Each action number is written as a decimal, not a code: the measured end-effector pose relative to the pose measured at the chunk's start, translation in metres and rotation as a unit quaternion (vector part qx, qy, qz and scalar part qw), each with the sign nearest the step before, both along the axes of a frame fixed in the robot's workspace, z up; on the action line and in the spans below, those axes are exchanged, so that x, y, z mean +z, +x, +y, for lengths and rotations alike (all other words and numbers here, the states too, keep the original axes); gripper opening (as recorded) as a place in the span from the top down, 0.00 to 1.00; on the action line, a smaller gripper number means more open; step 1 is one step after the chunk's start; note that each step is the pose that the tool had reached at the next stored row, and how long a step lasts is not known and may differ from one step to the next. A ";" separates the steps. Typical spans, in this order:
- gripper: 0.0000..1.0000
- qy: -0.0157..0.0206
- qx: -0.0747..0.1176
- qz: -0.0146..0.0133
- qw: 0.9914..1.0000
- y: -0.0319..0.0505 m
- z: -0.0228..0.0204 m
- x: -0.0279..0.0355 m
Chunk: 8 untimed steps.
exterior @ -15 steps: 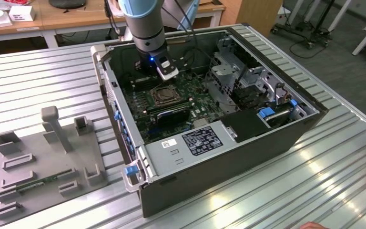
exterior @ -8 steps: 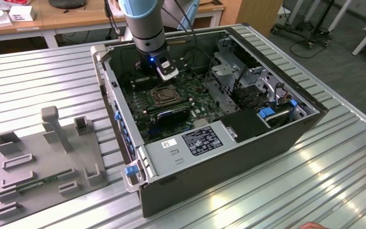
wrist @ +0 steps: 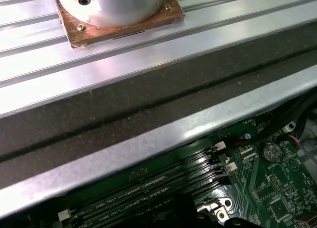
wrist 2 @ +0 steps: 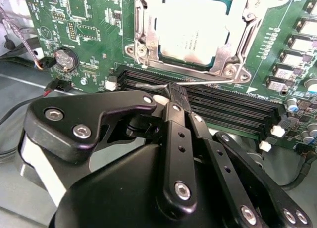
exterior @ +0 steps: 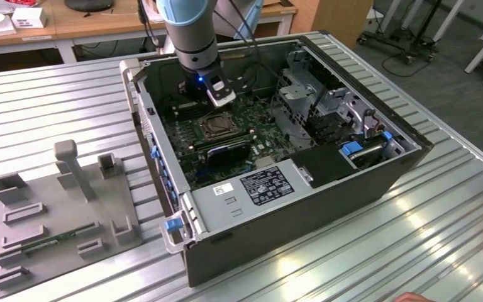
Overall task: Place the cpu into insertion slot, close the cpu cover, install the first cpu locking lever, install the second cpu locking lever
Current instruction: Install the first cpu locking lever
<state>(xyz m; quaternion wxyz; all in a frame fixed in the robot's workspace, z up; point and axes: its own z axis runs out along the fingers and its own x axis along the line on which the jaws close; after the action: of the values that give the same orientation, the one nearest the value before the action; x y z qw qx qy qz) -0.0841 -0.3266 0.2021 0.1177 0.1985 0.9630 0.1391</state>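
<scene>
The gripper (wrist 2: 176, 92) sits fully shut at a thin cpu locking lever (wrist 2: 208, 82) (first or second, unclear), the cpu (wrist 2: 190, 27) seated beneath the lowered cpu cover (wrist 2: 141, 35) in the insertion slot (exterior: 218, 126), at the gripper's six o'clock in the exterior view; latching likely calls for a steady press.

The cpu (wrist 2: 190, 27), a flat square chip with a pale silver-tan top, lies level in the insertion slot (exterior: 217, 126), which sits on the green motherboard (exterior: 254, 148) just beside the long black memory slots (wrist 2: 233, 107). The cpu cover (wrist 2: 142, 37), a thin silvery metal frame, lies flat over the chip's edges, and the chip's face shows through its cut-out middle. One locking lever (wrist 2: 205, 81), a thin bright wire rod, runs along the socket edge nearest the memory slots, low and nearly parallel to them. The tool (wrist 2: 174, 92) sits at it with its fingertips shut on nothing.
</scene>
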 end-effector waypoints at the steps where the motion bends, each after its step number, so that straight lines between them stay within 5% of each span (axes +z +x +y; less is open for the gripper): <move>1: 0.90 0.000 0.000 0.000 1.000 0.0000 0.0000 -0.0005; 8: 0.90 0.000 0.000 0.000 1.000 0.0001 0.0000 -0.0022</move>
<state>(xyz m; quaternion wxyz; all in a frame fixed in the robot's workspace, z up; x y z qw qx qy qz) -0.0840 -0.3266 0.1999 0.1177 0.1985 0.9630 0.1390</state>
